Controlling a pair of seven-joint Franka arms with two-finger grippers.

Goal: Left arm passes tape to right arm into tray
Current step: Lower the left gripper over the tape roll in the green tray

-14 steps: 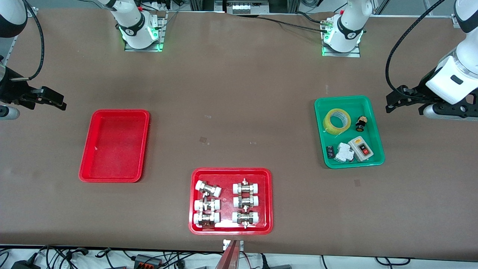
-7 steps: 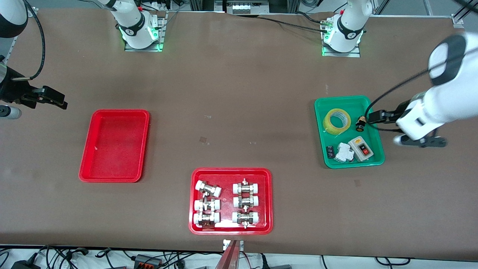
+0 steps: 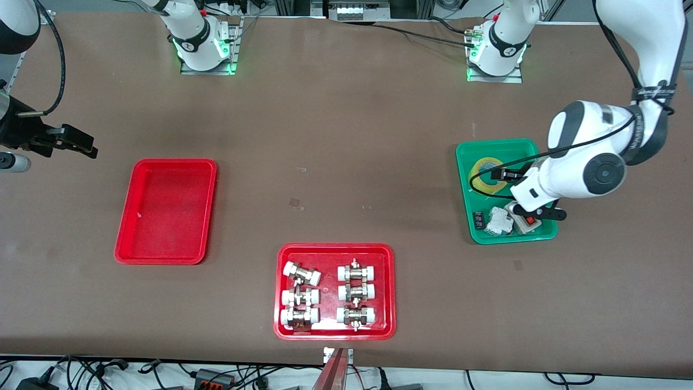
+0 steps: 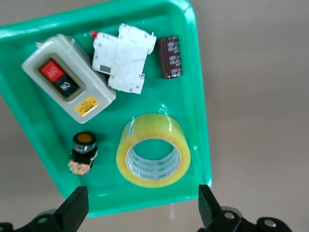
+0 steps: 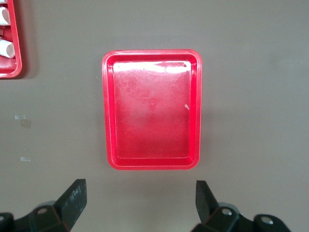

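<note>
- Step in hand, as judged: the approach to the pick. The left arm (image 3: 590, 162) was reaching over the green tray (image 3: 536, 234) at its own end of the worktop (image 3: 346, 135).
- The tape (image 4: 153, 151) lay flat in the green tray, hole up, near the tray wall farthest from the front camera. It was untouched and not yet lifted.
- Other parts shared the green tray: a grey switch box (image 4: 67, 89), a white breaker (image 4: 123, 65), a dark capacitor (image 4: 170, 57) and a small push button (image 4: 83, 152), the last just beside the tape.
- The left gripper (image 4: 140, 212) hung above the green tray with its jaws wide apart and empty; in the left wrist view the fingers stood to either side of the tape, still clear of it.
- The right gripper (image 5: 137, 205) waited, wide open and empty, above the worktop near the red tray (image 5: 108, 111), which held nothing.
- Next move, as judged: lower the left gripper, centre it on the roll, and close across the ring without striking the push button. The lift and the handover to the right arm (image 3: 21, 132) would follow.
</note>
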